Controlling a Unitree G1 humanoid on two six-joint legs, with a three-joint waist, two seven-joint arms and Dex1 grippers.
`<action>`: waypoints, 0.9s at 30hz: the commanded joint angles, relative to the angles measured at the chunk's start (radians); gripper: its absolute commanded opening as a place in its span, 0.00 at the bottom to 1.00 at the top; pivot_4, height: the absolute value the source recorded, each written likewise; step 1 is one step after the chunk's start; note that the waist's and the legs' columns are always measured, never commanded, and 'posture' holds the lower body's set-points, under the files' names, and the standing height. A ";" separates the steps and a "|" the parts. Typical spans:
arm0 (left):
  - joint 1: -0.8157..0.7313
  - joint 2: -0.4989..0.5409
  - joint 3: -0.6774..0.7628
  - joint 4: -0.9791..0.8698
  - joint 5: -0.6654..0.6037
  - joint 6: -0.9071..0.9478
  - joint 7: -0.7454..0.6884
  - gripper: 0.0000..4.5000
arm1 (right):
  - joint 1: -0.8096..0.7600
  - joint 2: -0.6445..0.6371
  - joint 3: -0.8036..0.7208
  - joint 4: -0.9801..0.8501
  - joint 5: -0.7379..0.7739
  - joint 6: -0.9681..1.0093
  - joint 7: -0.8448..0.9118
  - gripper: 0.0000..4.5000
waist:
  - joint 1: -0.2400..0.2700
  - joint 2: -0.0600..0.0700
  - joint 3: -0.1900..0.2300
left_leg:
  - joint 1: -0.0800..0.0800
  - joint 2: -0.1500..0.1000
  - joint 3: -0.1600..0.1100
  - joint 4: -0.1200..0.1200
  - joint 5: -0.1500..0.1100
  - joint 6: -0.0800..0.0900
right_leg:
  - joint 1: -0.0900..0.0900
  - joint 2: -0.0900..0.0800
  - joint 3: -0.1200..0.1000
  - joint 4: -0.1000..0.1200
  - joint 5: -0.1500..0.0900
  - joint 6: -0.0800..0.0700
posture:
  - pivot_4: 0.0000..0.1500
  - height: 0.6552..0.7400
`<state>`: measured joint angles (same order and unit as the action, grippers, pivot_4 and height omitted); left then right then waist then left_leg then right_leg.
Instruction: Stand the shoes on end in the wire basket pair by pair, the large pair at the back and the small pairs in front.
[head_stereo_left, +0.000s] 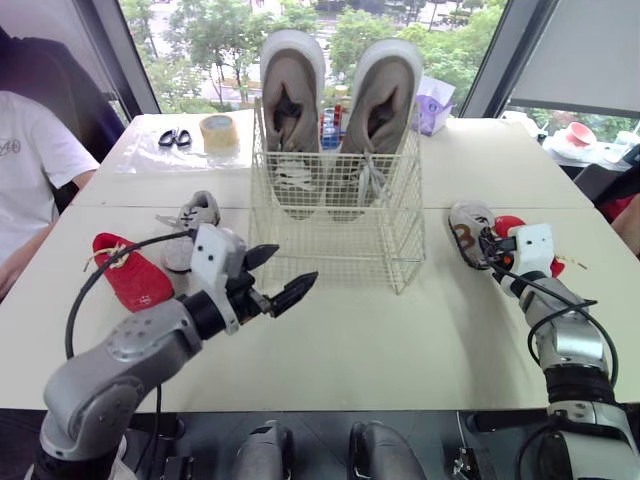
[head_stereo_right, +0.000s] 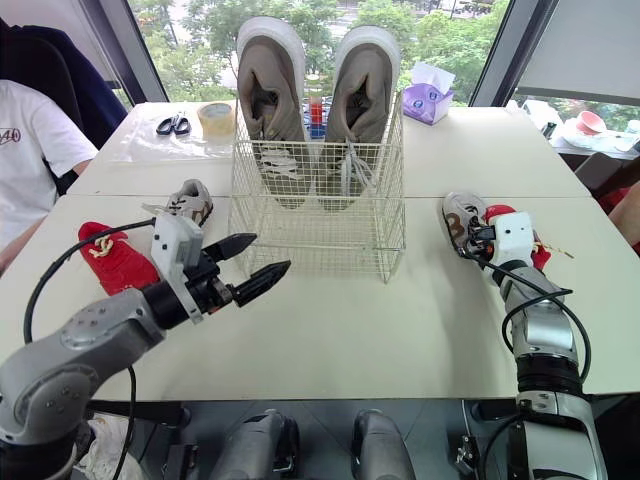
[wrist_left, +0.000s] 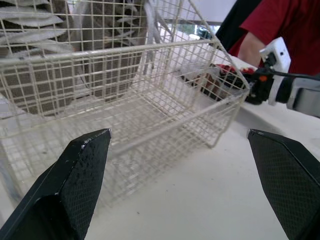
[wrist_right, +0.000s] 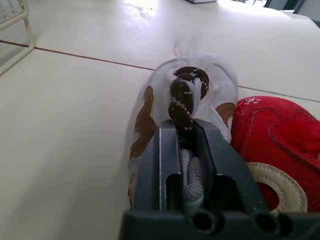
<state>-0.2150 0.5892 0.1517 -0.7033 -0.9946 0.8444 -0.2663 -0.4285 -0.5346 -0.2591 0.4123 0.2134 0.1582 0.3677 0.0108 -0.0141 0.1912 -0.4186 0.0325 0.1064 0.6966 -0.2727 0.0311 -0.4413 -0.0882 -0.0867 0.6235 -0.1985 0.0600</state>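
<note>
The wire basket (head_stereo_left: 335, 235) stands mid-table with two large beige shoes (head_stereo_left: 292, 95) (head_stereo_left: 380, 100) upright against its back wall. My left gripper (head_stereo_left: 290, 268) hovers open and empty just off the basket's front left corner. To its left lie a small grey sneaker (head_stereo_left: 195, 215) and a small red shoe (head_stereo_left: 130, 272). On the right side, my right gripper (wrist_right: 184, 145) is shut on the tongue of a small white-and-brown sneaker (wrist_right: 150, 115) that lies flat on the table. A second red shoe (wrist_right: 272, 145) lies touching that sneaker.
Scissors (head_stereo_left: 175, 138) and a tape roll (head_stereo_left: 219, 132) sit at the back left, a purple tissue box (head_stereo_left: 433, 105) behind the basket. A person in a white shirt (head_stereo_left: 25, 160) sits at the left edge. Someone in red (wrist_left: 280, 25) is at the right.
</note>
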 joint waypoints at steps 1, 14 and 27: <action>-0.038 0.017 0.072 0.019 -0.149 0.014 -0.033 1.00 | -0.022 0.009 -0.029 -0.039 0.008 -0.036 -0.027 0.00 | -0.002 0.000 0.000 | 0.000 0.000 0.000 0.000 0.000 0.000 | 0.000 0.000 0.000 -0.001 0.000 0.000 | 1.00 1.00; -0.362 0.148 0.261 0.457 -0.682 0.016 0.002 1.00 | -0.491 -0.159 -0.095 -0.397 0.132 -0.011 -0.019 0.00 | -0.001 0.007 0.004 | -0.005 0.000 0.000 -0.001 0.000 -0.001 | -0.004 0.000 -0.001 -0.001 0.002 0.004 | 1.00 1.00; -0.968 0.198 0.176 1.020 -0.431 0.049 -0.348 1.00 | -0.852 -0.182 0.221 -0.360 0.110 -0.273 0.526 0.00 | -0.007 0.003 0.004 | -0.006 -0.002 0.004 -0.005 0.004 -0.006 | -0.003 0.001 -0.001 -0.010 0.003 0.005 | 1.00 1.00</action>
<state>-1.1307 0.7693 0.3453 0.2993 -1.4775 0.8848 -0.5399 -1.2506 -0.7167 -0.0280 0.0754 0.3131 -0.0762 0.8598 0.0043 -0.0113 0.1952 -0.4248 0.0309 0.1110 0.6920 -0.2691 0.0251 -0.4443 -0.0873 -0.0877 0.6137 -0.1957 0.0651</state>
